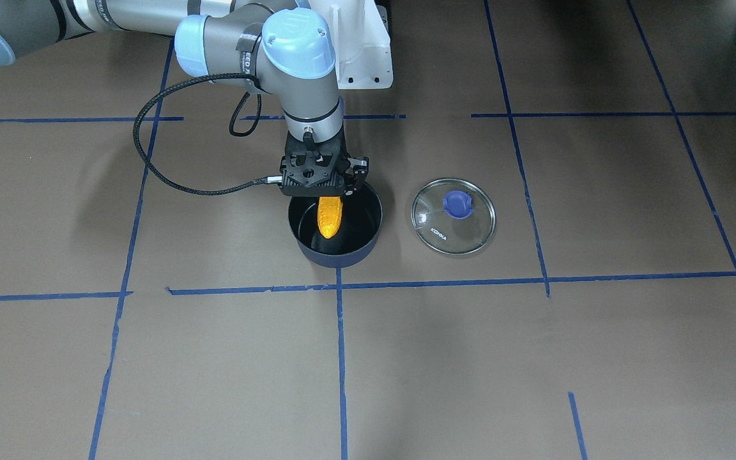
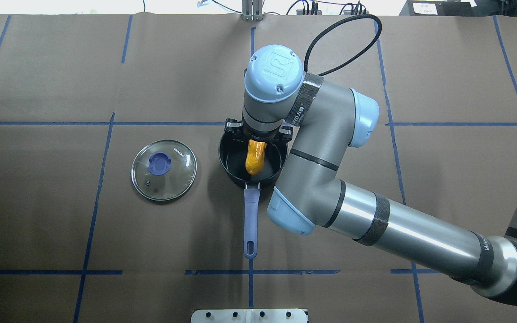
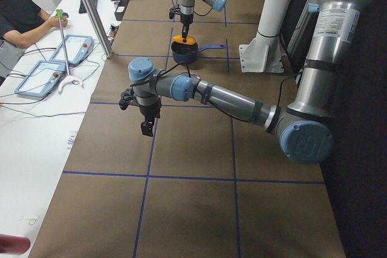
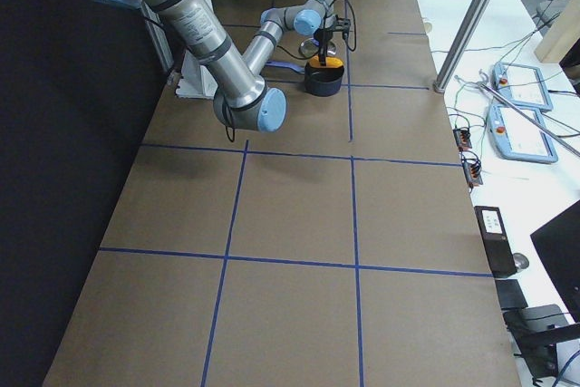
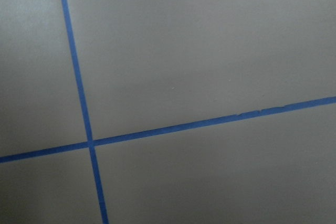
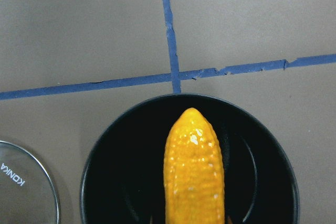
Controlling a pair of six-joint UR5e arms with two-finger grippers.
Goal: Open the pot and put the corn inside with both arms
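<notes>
Corn (image 1: 329,218) hangs tip-down in open pot (image 1: 342,258), right gripper (image 1: 328,197) fingers opening to release it, lid (image 1: 453,216) parked aside; left gripper (image 3: 146,125) fingers: cannot tell.

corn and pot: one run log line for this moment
lid: off, beside pot | right gripper: opening to release corn, over open pot | left gripper: away from pot, state unclear

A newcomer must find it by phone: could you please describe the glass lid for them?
Find the dark pot near the middle of the table, with the corn hanging into it. In the overhead view the lid lies flat just left of the pot, not touching it. It is the only clear round disc, with a blue knob.
</notes>
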